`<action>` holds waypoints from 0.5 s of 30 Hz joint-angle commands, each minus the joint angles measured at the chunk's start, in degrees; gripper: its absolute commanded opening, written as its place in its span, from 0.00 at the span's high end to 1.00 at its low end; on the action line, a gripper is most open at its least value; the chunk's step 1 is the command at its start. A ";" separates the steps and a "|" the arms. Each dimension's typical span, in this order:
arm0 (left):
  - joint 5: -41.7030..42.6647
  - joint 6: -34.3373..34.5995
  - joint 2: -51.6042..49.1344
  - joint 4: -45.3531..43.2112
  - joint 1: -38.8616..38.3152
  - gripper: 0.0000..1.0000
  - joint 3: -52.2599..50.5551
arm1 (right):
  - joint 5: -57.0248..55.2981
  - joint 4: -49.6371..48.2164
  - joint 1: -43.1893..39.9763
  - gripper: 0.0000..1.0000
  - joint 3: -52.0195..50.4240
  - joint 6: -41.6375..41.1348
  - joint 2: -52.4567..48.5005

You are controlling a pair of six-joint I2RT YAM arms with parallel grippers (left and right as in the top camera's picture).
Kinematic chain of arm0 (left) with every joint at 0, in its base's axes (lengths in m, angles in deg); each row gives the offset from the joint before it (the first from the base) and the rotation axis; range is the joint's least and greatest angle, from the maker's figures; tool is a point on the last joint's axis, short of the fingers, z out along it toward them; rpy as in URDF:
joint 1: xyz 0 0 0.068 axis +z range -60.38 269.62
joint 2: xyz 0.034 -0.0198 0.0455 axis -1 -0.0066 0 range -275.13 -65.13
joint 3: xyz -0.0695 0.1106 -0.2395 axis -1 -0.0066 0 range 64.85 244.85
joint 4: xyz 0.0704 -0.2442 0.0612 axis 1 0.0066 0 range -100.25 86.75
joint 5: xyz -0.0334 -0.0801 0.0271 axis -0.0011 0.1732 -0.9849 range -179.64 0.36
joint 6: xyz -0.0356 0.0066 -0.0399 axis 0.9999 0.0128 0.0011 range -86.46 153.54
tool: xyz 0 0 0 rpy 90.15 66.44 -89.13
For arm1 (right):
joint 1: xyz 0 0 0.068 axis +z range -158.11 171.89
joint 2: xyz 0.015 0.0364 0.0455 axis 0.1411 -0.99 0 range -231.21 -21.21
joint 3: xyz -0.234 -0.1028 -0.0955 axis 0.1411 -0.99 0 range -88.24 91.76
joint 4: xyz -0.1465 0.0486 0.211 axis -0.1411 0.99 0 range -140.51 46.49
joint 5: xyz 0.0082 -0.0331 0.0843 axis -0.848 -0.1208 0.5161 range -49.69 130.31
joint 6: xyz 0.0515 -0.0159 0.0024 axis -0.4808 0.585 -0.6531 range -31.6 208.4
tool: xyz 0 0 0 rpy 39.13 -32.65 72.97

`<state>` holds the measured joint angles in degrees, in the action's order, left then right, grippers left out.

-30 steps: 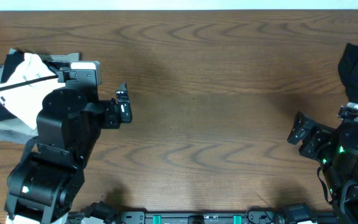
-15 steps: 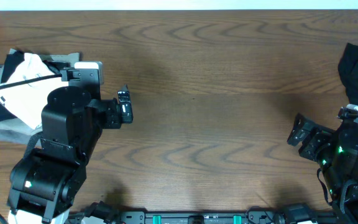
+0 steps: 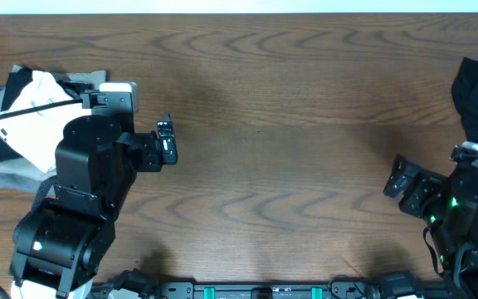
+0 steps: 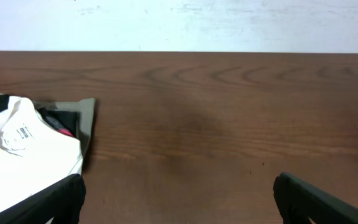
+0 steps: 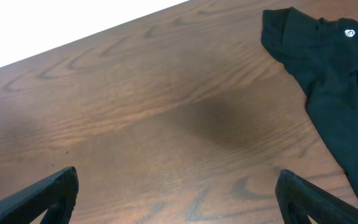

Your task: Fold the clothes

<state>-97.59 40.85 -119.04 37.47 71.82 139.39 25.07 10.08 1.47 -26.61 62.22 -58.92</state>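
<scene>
White T-shirt (image 4: pixel 27 146) on a pile at the left end of the tabletop (image 3: pixel 289 124)

The left gripper (image 4: pixel 179 186) hangs beside the pile with its jaws spread wide, holding nothing and touching nothing. The right gripper (image 5: pixel 178 180) is also wide open and empty, above bare wood near a black garment (image 5: pixel 328 81) at the right edge. The T-shirt lies on an olive-grey garment (image 4: pixel 87 124). The tabletop is dark brown wood grain, with a pale wall (image 4: pixel 179 25) behind it.
</scene>
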 commanded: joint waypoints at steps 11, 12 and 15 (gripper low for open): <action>-0.90 0.28 -0.07 0.07 -0.22 0.02 0.39 | 2.14 -25.29 -7.82 0.01 -32.11 -0.35 22.45; -0.90 0.28 -0.07 0.07 -0.22 0.02 0.39 | 2.03 -28.33 -8.07 0.01 -34.67 -0.07 23.78; -0.90 0.28 -0.07 0.07 -0.22 0.02 0.39 | 2.51 -38.14 -8.94 0.01 -42.69 0.55 27.56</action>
<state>-97.59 40.87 -119.08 37.49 71.82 139.39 26.86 -23.97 -6.35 -64.27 62.27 -34.16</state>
